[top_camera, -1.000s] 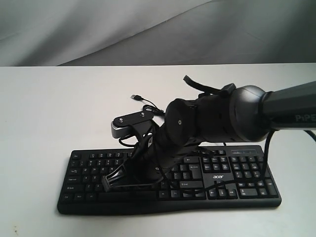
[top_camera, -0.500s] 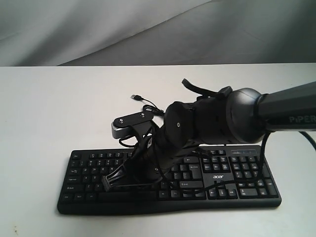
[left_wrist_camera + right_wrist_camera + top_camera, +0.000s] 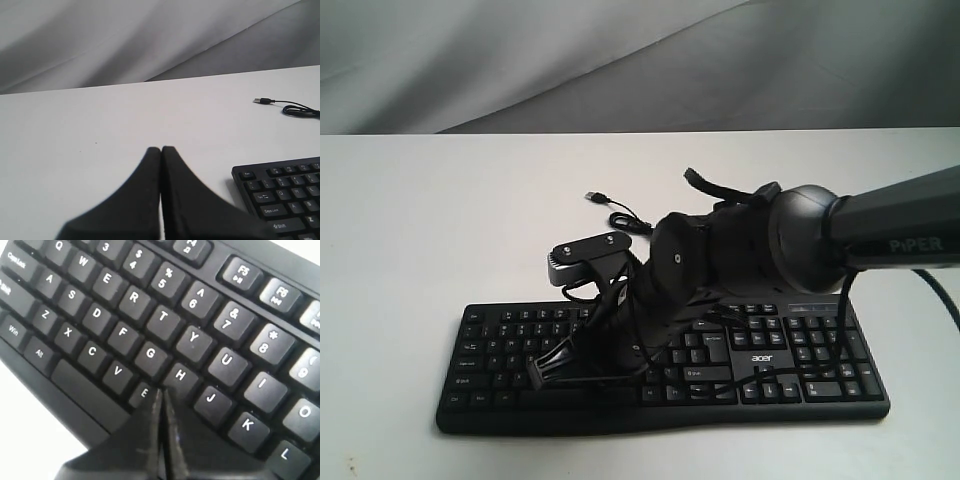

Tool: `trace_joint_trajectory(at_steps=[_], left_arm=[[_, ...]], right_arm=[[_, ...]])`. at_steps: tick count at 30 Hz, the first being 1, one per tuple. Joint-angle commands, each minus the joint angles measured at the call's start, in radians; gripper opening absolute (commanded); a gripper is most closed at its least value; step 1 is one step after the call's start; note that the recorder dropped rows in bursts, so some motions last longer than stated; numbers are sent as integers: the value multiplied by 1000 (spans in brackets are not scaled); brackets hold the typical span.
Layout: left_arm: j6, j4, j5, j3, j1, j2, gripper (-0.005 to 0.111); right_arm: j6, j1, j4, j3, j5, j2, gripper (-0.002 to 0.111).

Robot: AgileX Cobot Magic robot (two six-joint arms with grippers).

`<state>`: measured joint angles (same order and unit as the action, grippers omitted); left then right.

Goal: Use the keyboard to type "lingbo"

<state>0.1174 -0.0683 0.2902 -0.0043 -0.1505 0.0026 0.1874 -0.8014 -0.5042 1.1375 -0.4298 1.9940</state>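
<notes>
The black keyboard point(image 3: 500, 345) with its white acer logo lies near the table's front edge. My right arm reaches across it from the right. The right gripper point(image 3: 542, 368) points down at the letter keys, left of the keyboard's middle. In the right wrist view the right gripper point(image 3: 161, 392) is shut, and its tips sit at the edge of the half-hidden B key, just below G and H on the keyboard point(image 3: 100, 315). My left gripper point(image 3: 161, 149) is shut and holds nothing. It hovers over bare table beside the Esc corner of the keyboard point(image 3: 280, 192).
The keyboard's thin USB cable point(image 3: 612, 208) lies coiled on the white table behind it, plug end free; the USB cable point(image 3: 287, 106) also shows in the left wrist view. A grey cloth backdrop point(image 3: 520, 60) hangs behind the table. The right arm covers the keyboard's middle.
The right arm's wrist and elbow have sunk slightly toward the keyboard and shifted a little left. The gripper tip stays over the same keys.
</notes>
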Motion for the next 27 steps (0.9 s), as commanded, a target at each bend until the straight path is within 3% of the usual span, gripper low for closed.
trace_joint_trajectory(at_steps=[1, 10, 27], left_arm=[[4, 8, -5, 4, -2, -3, 1], [4, 8, -5, 4, -2, -3, 1], [4, 8, -5, 4, -2, -3, 1]], right_arm=[[-1, 2, 4, -2, -2, -2, 0], [22, 2, 4, 6, 57, -73, 0], [142, -2, -86, 87, 34, 38, 0]])
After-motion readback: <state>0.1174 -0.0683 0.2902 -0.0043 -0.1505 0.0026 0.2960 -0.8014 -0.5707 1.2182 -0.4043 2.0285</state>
